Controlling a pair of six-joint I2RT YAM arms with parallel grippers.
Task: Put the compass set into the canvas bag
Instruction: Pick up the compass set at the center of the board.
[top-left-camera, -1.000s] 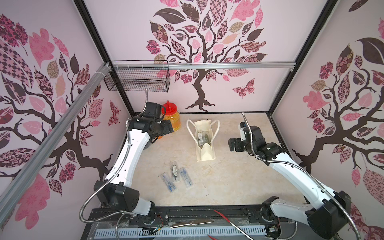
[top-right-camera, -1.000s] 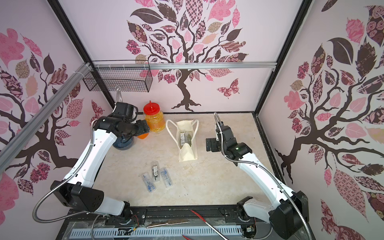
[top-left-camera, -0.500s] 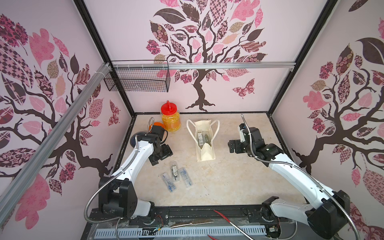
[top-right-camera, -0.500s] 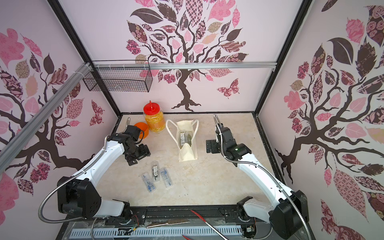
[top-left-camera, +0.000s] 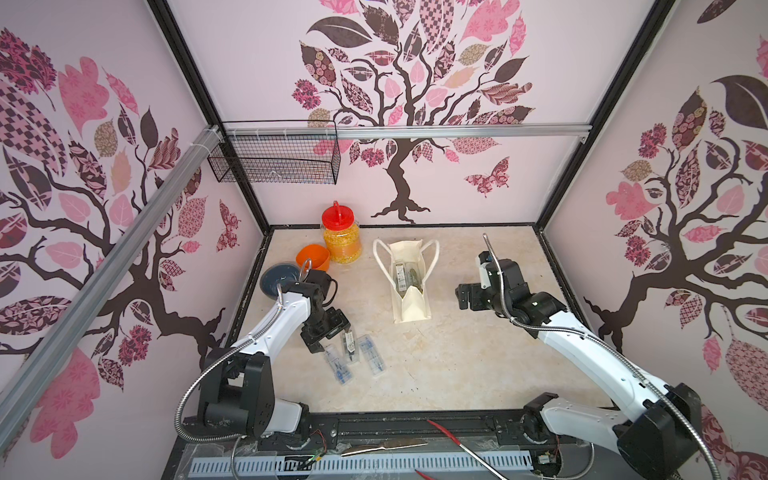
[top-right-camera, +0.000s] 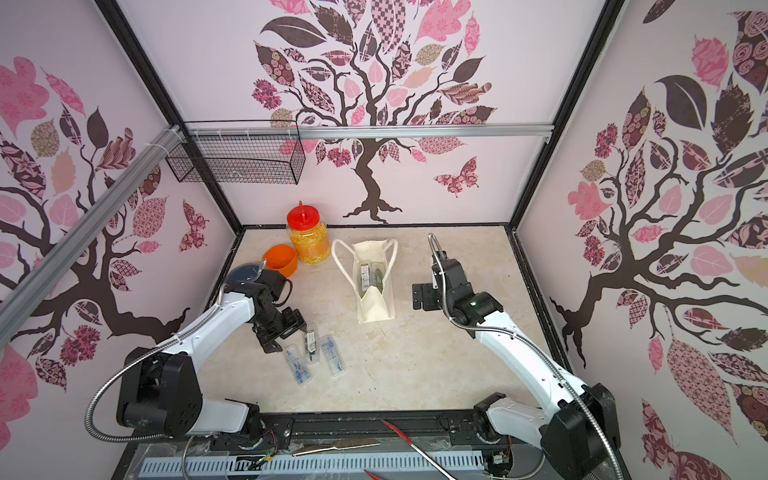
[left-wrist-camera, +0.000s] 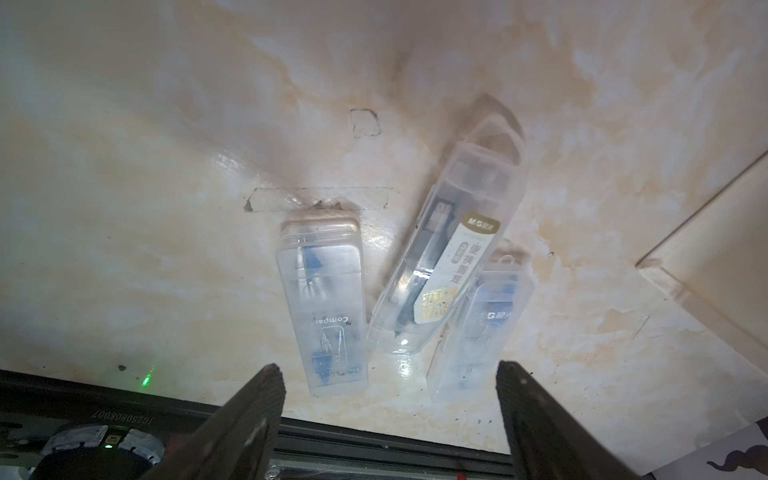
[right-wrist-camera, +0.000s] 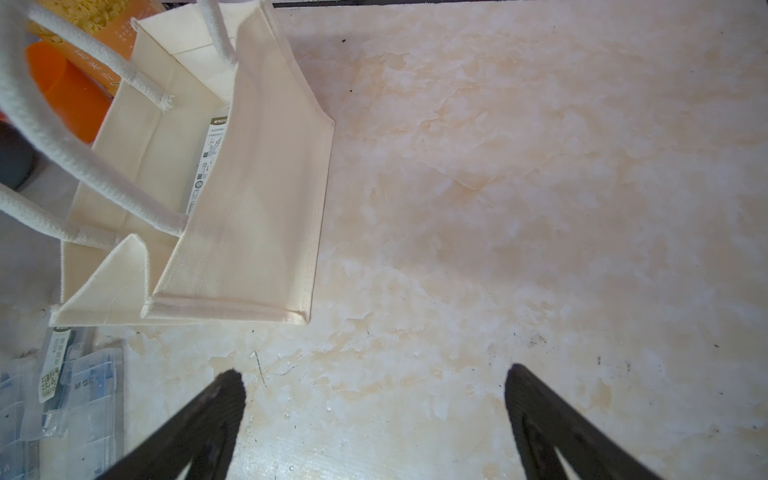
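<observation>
In a top view, left fingers (top-left-camera: 316, 343) hover just beside three compass sets (top-left-camera: 348, 341), canvas bag (top-left-camera: 411, 307) well apart. Left wrist: fingers spread, empty; I would straddle the nearest set (left-wrist-camera: 322, 307) across its narrow width. Right wrist: right fingers (right-wrist-camera: 208, 415) spread, bag beside them.

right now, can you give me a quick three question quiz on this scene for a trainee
1. True or false: the left gripper is shut.
2. How many clear compass cases lie on the table outside the canvas bag? A two, B three, C five.
3. Which gripper is nearer the canvas bag?
Key: 1 false, its jaws stand open and empty; 2 B; 3 the right gripper.
</observation>
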